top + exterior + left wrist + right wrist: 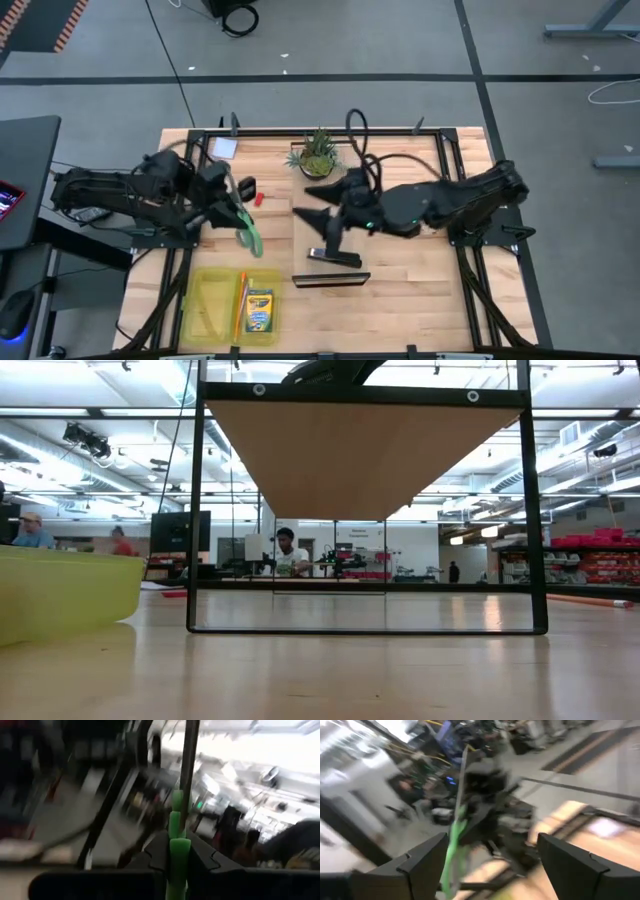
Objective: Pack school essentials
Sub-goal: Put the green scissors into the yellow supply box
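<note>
**Scissors aloft, one box and one pen in the tray**

From above we count two arms over the wooden desk (420, 290). At the left, the left gripper (232, 205) has its jaws clamped on the single pair of green-handled scissors (246, 225), held high above the desk behind the yellow tray (205, 305); its wrist view shows the green handle (176, 850) pinched between the dark fingers (157, 852). Inside the tray we see one orange pen (241, 300) lying lengthwise and, just beside it, one yellow-green crayon box (259, 310); the box carries printing, but we cannot read it. Behind the left gripper sit one pale note pad (223, 148) at the desk's far edge and one tiny red eraser (258, 199). Further right stands one small potted plant (318, 152). The right gripper (318, 222) hovers mid-desk with its jaws spread wide and empty, as its wrist view confirms (490, 857). Near it lie two black bar-shaped objects, one (334, 258) above the other (331, 279).
</note>
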Tool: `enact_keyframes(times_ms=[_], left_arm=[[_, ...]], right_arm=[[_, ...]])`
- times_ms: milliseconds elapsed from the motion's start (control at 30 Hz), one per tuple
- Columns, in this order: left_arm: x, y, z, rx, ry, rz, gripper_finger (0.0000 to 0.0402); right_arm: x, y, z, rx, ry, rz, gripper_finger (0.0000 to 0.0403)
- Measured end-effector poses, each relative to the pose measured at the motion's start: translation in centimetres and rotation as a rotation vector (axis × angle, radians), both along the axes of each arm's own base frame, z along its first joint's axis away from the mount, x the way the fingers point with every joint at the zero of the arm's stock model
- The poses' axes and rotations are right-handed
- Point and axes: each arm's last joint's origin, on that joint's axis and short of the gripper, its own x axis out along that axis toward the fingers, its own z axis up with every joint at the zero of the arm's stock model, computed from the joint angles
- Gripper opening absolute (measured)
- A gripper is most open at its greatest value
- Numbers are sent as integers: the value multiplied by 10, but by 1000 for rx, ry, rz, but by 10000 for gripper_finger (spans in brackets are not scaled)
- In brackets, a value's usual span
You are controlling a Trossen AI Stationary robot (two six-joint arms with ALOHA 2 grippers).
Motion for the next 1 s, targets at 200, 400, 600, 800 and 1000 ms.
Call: enact_keyframes(times_ms=[200,400,600,800,1000], left_arm=[[-4,-6,-36,36,409,-3,46],[-15,-12,-73,72,833,67,49],[-34,-18,-97,164,1138,133,46],[-32,-31,-108,297,1196,86,52],[-23,-52,-119,534,1119,-58,50]], right_arm=[[-39,-17,12,-42,108,-96,314],[-77,-35,21,-99,203,-158,314],[-116,-54,27,-160,299,-189,314],[-145,-72,35,-198,337,-218,314],[-163,-81,37,-222,362,-223,314]])
